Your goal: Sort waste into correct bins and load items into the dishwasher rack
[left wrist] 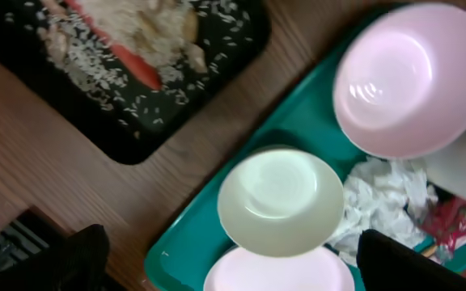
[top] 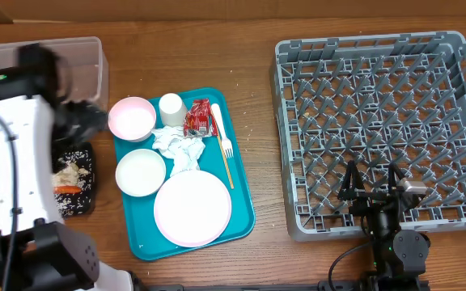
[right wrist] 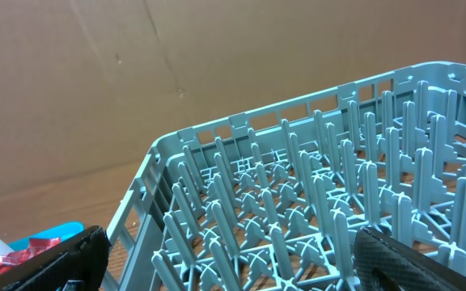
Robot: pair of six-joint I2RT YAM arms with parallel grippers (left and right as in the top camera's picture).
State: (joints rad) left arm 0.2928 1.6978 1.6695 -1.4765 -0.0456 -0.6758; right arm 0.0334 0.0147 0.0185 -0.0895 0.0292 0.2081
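The carrot (top: 69,189) and rice scraps (left wrist: 95,48) lie in the shallow black tray (top: 78,202). A teal tray (top: 237,202) carries a pink bowl (top: 132,119), a pale bowl (top: 141,172), the pink plate (top: 192,208), a white cup (top: 171,108), crumpled napkins (top: 178,148), a red wrapper (top: 198,119) and a cream fork (top: 226,149). My left gripper (top: 87,121) hangs open and empty beside the teal tray's left edge; its wrist view looks down on the pale bowl (left wrist: 281,202). My right gripper (top: 372,190) stands open and empty over the dishwasher rack's (top: 387,133) near edge.
A clear plastic tub (top: 55,65) stands at the back left, partly hidden by my left arm. The rack's upright pegs (right wrist: 314,202) fill the right wrist view, between my open right gripper's fingers (right wrist: 411,263). Bare wood table (top: 257,48) lies between the teal tray and the rack.
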